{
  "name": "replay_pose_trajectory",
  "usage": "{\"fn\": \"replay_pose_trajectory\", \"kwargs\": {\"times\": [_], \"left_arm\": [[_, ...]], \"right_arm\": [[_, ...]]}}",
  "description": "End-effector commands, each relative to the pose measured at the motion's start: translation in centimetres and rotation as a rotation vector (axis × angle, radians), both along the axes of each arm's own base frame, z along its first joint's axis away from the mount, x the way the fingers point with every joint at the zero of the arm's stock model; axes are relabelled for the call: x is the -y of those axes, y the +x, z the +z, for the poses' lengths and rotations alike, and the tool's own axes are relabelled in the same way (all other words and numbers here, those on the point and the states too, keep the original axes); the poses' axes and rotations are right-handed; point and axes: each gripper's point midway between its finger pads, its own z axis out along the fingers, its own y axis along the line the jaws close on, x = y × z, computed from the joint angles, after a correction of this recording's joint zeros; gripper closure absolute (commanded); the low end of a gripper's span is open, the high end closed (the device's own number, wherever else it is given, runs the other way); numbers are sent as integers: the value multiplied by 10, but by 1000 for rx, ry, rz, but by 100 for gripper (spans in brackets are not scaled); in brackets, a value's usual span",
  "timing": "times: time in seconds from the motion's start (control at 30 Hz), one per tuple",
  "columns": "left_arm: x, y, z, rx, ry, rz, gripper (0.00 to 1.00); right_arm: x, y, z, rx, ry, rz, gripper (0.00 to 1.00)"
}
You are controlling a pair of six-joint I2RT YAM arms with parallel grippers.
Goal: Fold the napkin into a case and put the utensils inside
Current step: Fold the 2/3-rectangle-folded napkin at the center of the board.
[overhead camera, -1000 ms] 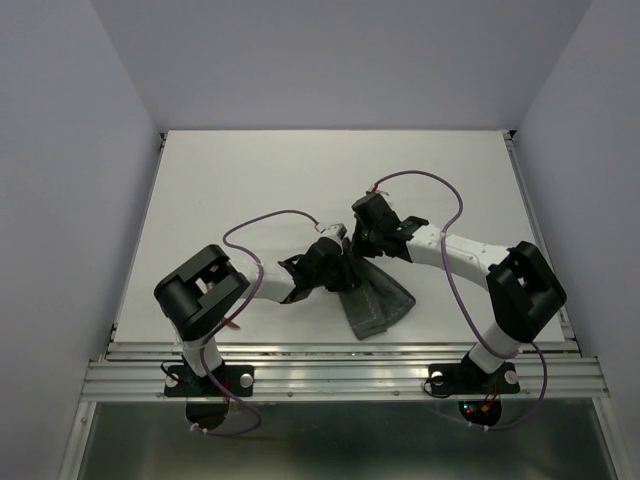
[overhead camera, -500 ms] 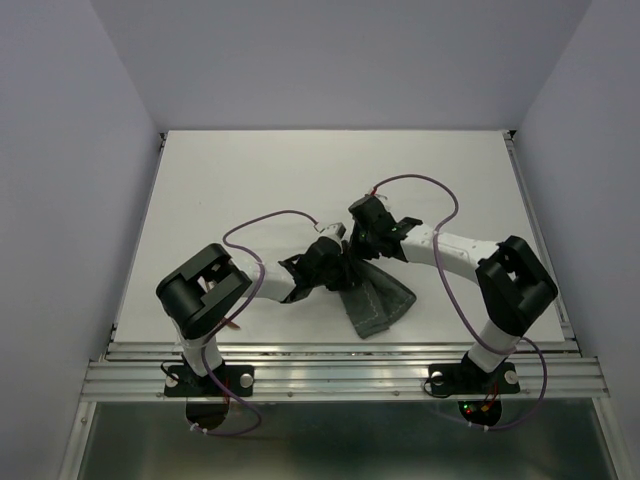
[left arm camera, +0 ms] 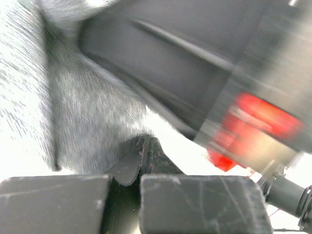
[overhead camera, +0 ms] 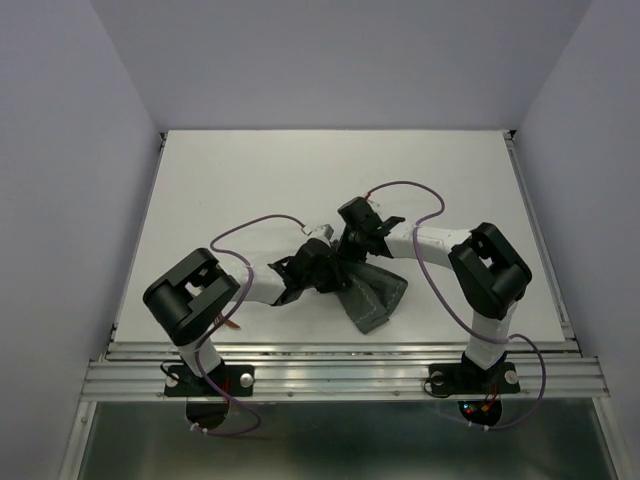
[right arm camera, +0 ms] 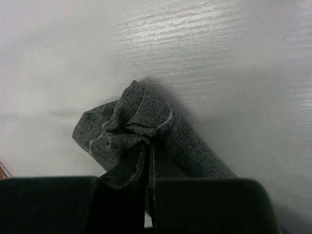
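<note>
Folding step, by the look of it. Napkin (overhead camera: 378, 298) lies crumpled on the table (overhead camera: 250, 180), between both arms. Right gripper (right arm camera: 147, 148) is clamped on a bunched hem corner. Left gripper (left arm camera: 145, 148) is closed beside the cloth; whether it pinches any is unclear. Next: draw the corner across and lay it flat, hems aligned.

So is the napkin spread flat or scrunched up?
Scrunched up. The napkin is folded narrow, its end bunched where the right gripper pinches it.
</note>
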Motion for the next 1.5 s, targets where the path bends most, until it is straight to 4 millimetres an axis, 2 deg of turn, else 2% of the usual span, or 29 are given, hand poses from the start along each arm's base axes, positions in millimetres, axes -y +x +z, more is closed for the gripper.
{"fn": "replay_pose_trajectory", "kwargs": {"times": [0.0, 0.13, 0.27, 0.33, 0.43, 0.53, 0.67, 0.73, 0.77, 0.8, 0.83, 0.9, 0.93, 1.2, 1.33, 1.4, 1.47], "left_arm": [[0, -14, 31, 93, -34, -73, 100], [-11, -19, 34, 87, -16, -50, 100], [-22, -21, 44, 101, -18, -16, 100], [-33, -17, 44, 101, 2, 23, 100], [-50, -10, 48, 101, 10, 74, 100], [-74, 11, 49, 100, 21, 158, 100], [-87, 29, 42, 101, 28, 198, 100], [-89, 42, 44, 112, 28, 211, 100], [-89, 45, 40, 106, 41, 210, 100], [-87, 53, 45, 120, 37, 217, 100], [-85, 56, 38, 111, 54, 209, 100], [-78, 64, 40, 116, 52, 198, 100], [-77, 65, 31, 101, 69, 191, 100], [-65, 69, 16, 64, 68, 153, 100], [-66, 68, 29, 87, 44, 161, 100], [-66, 72, 42, 116, 31, 166, 100], [-67, 71, 42, 113, 58, 154, 100]], "right_arm": [[7, -4, -26, -32, -58, -64, 99], [8, -3, -26, -27, -61, -77, 99], [11, -2, -25, -23, -70, -92, 99], [13, -2, -24, -23, -74, -96, 99], [15, -1, -22, -21, -88, -107, 99], [15, 0, -18, -18, -88, -107, 99], [14, 1, -10, -6, -86, -99, 99], [13, 2, -4, 2, -83, -92, 99], [14, 2, -3, 4, -88, -87, 99], [14, 3, -1, 8, -88, -85, 99], [13, 4, 3, 17, -87, -78, 99], [14, 4, 8, 24, -89, -74, 99], [14, 5, 11, 32, -90, -71, 99], [17, 7, 41, 92, -78, -49, 99], [17, 7, 45, 97, -90, -36, 99], [16, 7, 46, 95, -87, -28, 99], [14, 7, 49, 99, -80, -22, 99]]}}
